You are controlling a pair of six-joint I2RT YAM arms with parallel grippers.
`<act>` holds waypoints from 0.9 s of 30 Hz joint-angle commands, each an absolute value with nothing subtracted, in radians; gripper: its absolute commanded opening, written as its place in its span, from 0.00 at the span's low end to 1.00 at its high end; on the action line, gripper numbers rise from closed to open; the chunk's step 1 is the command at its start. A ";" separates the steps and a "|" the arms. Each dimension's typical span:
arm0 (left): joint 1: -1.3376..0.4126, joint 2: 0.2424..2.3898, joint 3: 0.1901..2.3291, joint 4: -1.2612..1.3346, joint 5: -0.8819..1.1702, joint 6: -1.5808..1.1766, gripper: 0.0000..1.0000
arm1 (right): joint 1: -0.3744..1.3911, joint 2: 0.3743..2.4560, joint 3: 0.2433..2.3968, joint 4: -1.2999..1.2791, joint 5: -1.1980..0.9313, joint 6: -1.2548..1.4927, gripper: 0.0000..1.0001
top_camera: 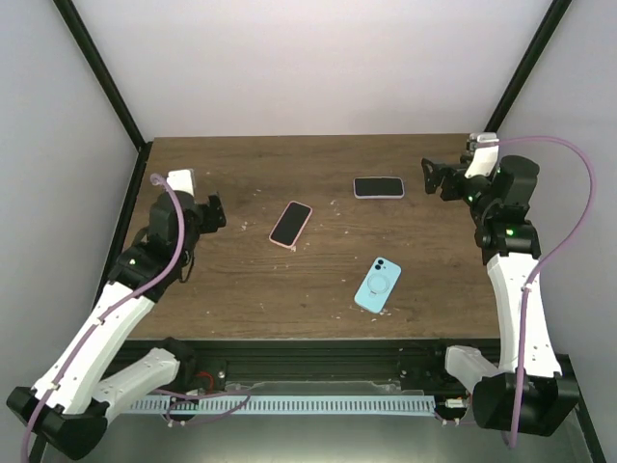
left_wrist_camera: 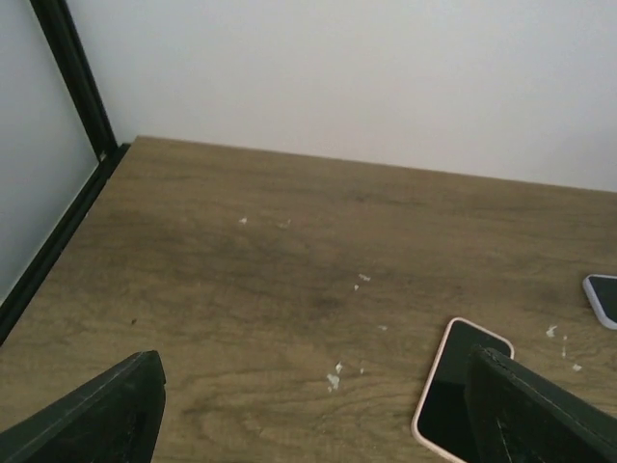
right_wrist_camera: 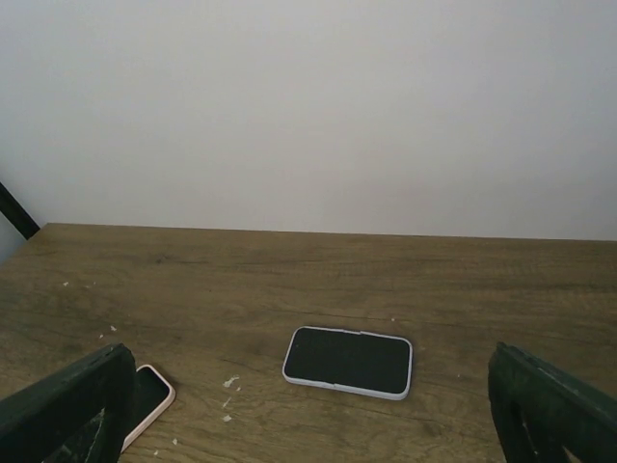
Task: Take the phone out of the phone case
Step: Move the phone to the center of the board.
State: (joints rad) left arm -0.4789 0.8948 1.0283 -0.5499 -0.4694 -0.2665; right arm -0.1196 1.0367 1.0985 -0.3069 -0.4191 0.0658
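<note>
Three phones lie on the wooden table [top_camera: 241, 289]. A phone in a pink case [top_camera: 290, 224] lies screen up near the middle; it also shows in the left wrist view [left_wrist_camera: 453, 391] and the right wrist view [right_wrist_camera: 147, 395]. A phone in a pale lilac case [top_camera: 378, 187] lies screen up at the back right, also in the right wrist view [right_wrist_camera: 349, 361]. A light blue phone [top_camera: 378, 285] with a ring on its back lies face down toward the front. My left gripper [top_camera: 214, 210] is open and empty, left of the pink phone. My right gripper [top_camera: 430, 177] is open and empty, right of the lilac phone.
Small white crumbs [left_wrist_camera: 334, 378] are scattered on the wood between the phones. Black frame posts [top_camera: 101, 72] rise at the back corners, with white walls at the back and on the left and right. A black rail [top_camera: 318, 362] runs along the near table edge.
</note>
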 commanded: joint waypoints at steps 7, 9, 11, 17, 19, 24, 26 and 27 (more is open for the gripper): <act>-0.449 0.952 1.004 -0.592 -0.285 -0.408 0.85 | -0.105 1.000 1.029 -0.345 -0.467 -0.093 1.00; -0.480 0.965 0.987 -0.551 -0.194 -0.391 0.82 | -0.105 1.006 0.990 -0.352 -0.460 -0.123 1.00; -0.531 0.987 0.976 -0.505 -0.115 -0.378 0.79 | -0.104 1.027 0.953 -0.360 -0.462 -0.147 1.00; -0.783 1.253 1.115 -0.540 -0.138 -0.384 0.76 | -0.107 1.090 0.803 -0.282 -0.450 -0.162 1.00; -0.881 1.390 1.206 -0.600 -0.206 -0.384 0.85 | -0.118 1.108 0.786 -0.279 -0.442 -0.154 1.00; -1.041 1.692 1.443 -0.683 -0.194 -0.371 0.95 | -0.134 1.109 0.744 -0.260 -0.454 -0.146 1.00; -1.079 1.783 1.507 -0.682 -0.163 -0.369 0.99 | -0.134 1.099 0.744 -0.259 -0.441 -0.149 1.00; -1.096 1.825 1.537 -0.685 -0.149 -0.369 0.99 | -0.135 1.092 0.742 -0.257 -0.430 -0.149 1.00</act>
